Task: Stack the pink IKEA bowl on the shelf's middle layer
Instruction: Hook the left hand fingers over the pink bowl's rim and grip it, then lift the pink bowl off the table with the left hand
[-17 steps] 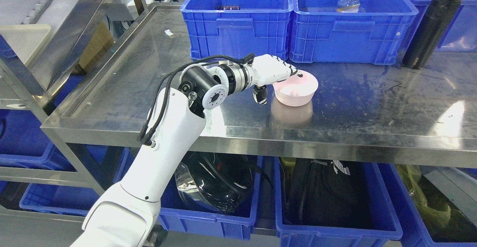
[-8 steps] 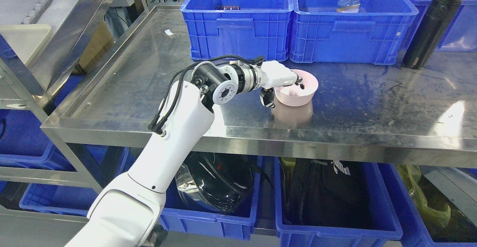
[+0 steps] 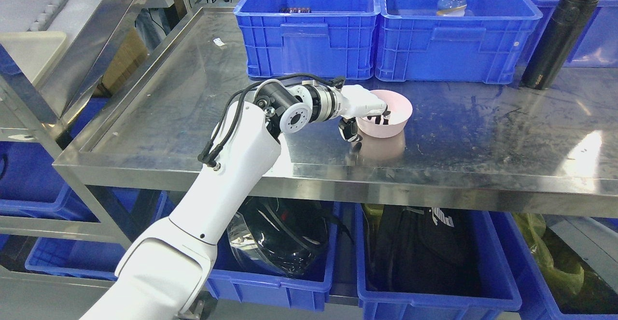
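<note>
Bowl [image 3: 386, 117] sits upright on the steel shelf [image 3: 483, 132], just in front of the two blue bins [image 3: 309, 40], near the gap between them. No second bowl is seen on this level.

Left hand [image 3: 368, 114] is at the bowl's left rim: fingers [image 3: 379, 116] are hooked over the edge into the bowl, thumb [image 3: 348, 131] is set outside against the wall, low down. Rim appears pinched between them. Bowl base looks to be on the steel. Right hand is not seen.

Risks, as judged:
- Grip is taken on one side only; on lifting, the far side could drop and the bowl pivot out of the pinch.
- Wall is smooth and slanted; the thumb could slide up and off.
- Steel is slick; if the pinch is not closed, the bowl would be pushed right, away from the hand.
- Bins stand close behind; a lift angled back could knock the rim against them.
- Flask [image 3: 557, 40] stands well right of the bowl, so no threat is expected.
</note>
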